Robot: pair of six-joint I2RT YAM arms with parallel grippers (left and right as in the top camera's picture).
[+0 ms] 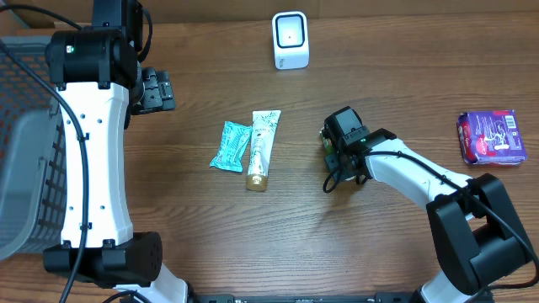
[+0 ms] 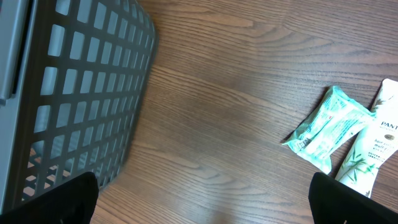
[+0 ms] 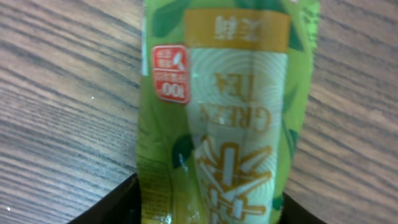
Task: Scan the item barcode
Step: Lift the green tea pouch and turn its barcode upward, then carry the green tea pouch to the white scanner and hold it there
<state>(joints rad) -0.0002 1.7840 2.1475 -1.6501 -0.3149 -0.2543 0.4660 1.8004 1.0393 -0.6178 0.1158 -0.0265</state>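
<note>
Tube (image 1: 262, 149) and teal sachet (image 1: 231, 146) lie left of the right claw (image 3: 208, 210), with the scanner (image 1: 290, 39) beyond. Claw half-closed, fingers (image 3: 109, 206) flanking the green tea packet (image 3: 230, 124); cannot tell whether it grips.

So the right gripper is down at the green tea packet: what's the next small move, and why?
Probably close the right gripper on the green tea packet, ready to lift it. Its fingers flank the packet, which lies flat on the table, while the white scanner stands apart at the far edge.
</note>
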